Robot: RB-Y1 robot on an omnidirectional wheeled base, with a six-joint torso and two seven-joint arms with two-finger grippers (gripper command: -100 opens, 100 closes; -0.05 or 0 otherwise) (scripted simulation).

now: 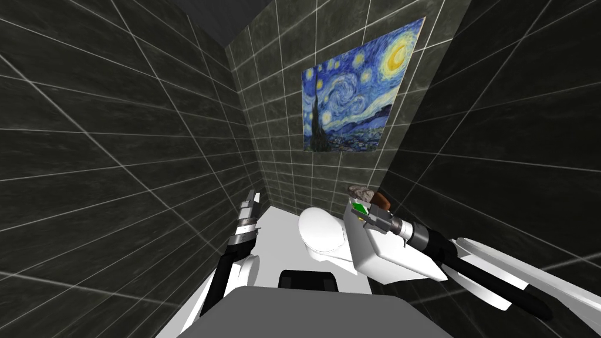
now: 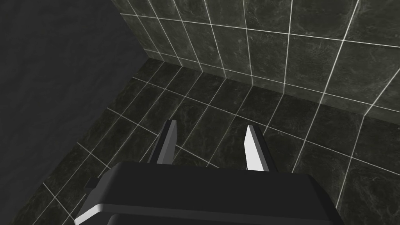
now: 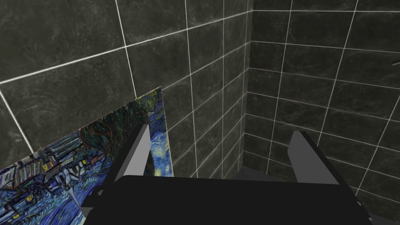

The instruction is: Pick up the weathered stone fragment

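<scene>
White arms (image 1: pixel 528 273), black joints (image 1: pixel 422 235), grey-bladed left claw (image 2: pixel 211 125)

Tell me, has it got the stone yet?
Not yet. Done: nothing yet, the right gripper is still short of the toilet tank and the stone on it. In hand: lining up, open and empty. Left: grasping and lifting the stone.

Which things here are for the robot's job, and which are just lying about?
For the job:
grey stone fragment
right hand, open, still short of it

Just lying about:
white toilet
painting
brown thing beside the stone
left hand, open
</scene>
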